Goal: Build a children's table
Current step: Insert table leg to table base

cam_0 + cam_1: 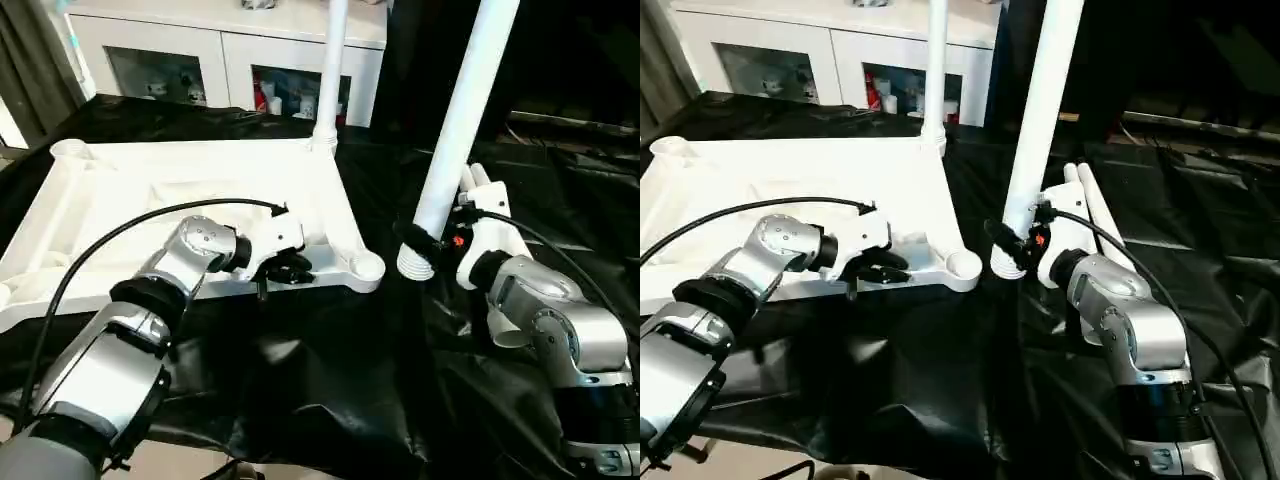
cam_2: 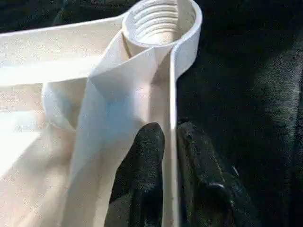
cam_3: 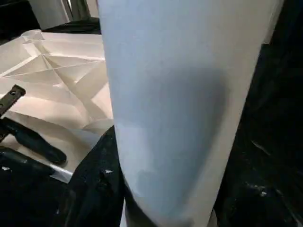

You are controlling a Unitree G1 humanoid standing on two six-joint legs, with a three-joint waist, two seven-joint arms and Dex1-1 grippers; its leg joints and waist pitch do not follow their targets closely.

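The right gripper (image 1: 425,243) clamps a table leg (image 1: 462,115), its axis near upright, threaded end just beside the empty corner socket (image 1: 367,266) — while the left gripper (image 2: 169,142) pinches the tabletop (image 1: 190,190) rim beside that socket.

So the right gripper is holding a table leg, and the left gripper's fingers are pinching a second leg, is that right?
Not quite. The right gripper does hold a table leg, but the left gripper has its fingers either side of the table top's rim, near the threaded corner socket. The left wrist view shows it.
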